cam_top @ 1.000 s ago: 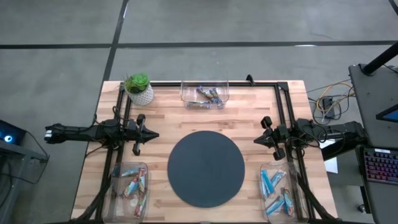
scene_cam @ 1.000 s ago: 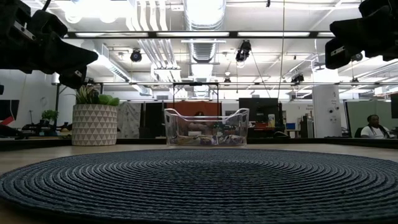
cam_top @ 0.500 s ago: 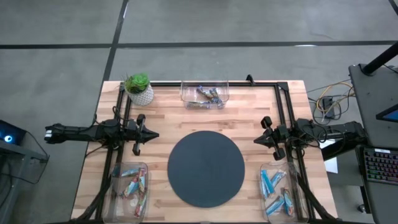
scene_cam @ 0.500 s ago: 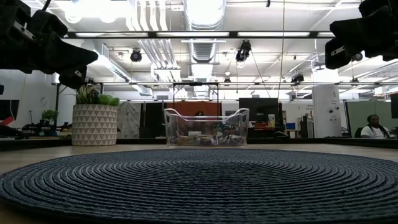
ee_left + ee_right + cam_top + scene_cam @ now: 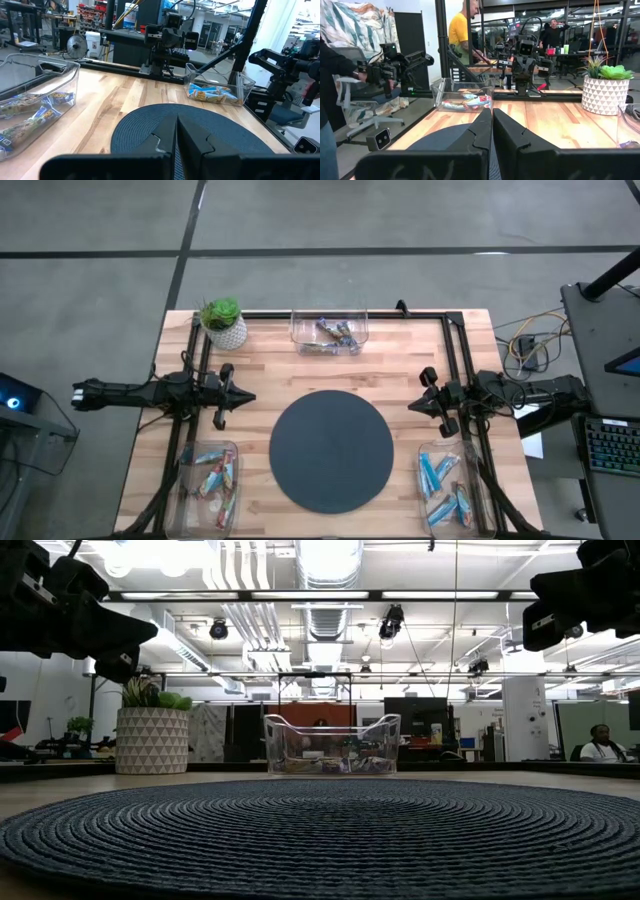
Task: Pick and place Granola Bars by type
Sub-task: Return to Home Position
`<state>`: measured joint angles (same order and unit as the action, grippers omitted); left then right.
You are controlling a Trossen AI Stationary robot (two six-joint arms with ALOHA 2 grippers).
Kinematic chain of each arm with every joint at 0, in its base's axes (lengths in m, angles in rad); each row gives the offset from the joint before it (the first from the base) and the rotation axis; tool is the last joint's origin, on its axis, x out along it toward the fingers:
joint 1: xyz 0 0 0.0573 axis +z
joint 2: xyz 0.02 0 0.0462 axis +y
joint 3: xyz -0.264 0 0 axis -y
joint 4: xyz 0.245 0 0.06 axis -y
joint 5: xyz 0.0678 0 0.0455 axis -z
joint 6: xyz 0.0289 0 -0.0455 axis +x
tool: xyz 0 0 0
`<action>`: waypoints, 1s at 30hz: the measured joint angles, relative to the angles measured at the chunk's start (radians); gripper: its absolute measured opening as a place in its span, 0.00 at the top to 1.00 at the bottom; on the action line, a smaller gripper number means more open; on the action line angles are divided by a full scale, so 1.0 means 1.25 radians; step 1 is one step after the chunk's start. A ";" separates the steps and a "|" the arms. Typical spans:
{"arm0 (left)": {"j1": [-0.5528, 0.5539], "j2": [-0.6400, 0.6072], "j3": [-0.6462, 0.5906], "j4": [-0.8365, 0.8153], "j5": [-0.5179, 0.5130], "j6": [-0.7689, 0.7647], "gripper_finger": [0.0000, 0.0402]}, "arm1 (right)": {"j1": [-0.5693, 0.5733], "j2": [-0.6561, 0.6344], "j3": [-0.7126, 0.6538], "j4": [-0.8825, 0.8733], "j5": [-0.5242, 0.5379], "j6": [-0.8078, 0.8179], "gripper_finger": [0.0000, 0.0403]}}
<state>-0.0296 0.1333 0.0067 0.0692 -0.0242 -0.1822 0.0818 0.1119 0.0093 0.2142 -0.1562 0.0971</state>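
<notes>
Granola bars (image 5: 222,480) lie sorted in three clear bins, and neither hand carries one. We see the red and mixed-wrapper bars (image 5: 215,476) in the left bin (image 5: 208,444), at the table's corner on the left arm's side. The blue bars (image 5: 440,475) are in the right bin (image 5: 440,445) at the opposite corner. The darker bars (image 5: 332,333) sit in the far bin (image 5: 298,330), against the far edge, near the potted plant (image 5: 224,322).

The left hand (image 5: 248,395) hangs over the left side of the table (image 5: 270,370), raised clear of the wood and pointing inward at the round mat (image 5: 331,450). Its fingers are pressed together on nothing. The left bin is near it, toward the near edge, but apart from it. The right hand (image 5: 412,405) mirrors this on the right side — fingers likewise closed and empty, with the right bin near it and not touching.

Between the two hands we have the bare mat, with nothing on it — the widest free stretch on the table. Bare wood runs from the mat to the far bin and around the plant. A black rail frame (image 5: 400,315) lines the far edge and both sides, and each near bin sits close inside its side rail. In the low view both arms show only at the upper corners, well above the mat.
</notes>
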 joint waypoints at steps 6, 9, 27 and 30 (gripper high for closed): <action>0.000 0.000 0.001 0.037 0.000 0.002 1.00 | 0.000 0.000 0.000 0.001 0.000 0.000 0.98; 0.000 0.000 0.002 0.038 0.000 0.002 1.00 | 0.000 0.000 0.000 0.001 0.000 0.000 0.98; 0.000 -0.001 0.002 0.056 0.000 0.001 1.00 | 0.000 0.000 0.000 0.003 0.000 0.063 0.98; 0.000 -0.001 0.002 0.055 0.000 0.002 1.00 | 0.000 0.000 0.000 0.003 0.000 0.063 0.98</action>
<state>-0.0296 0.1322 0.0097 0.1386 -0.0238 -0.1799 0.0818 0.1117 0.0093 0.2180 -0.1566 0.1760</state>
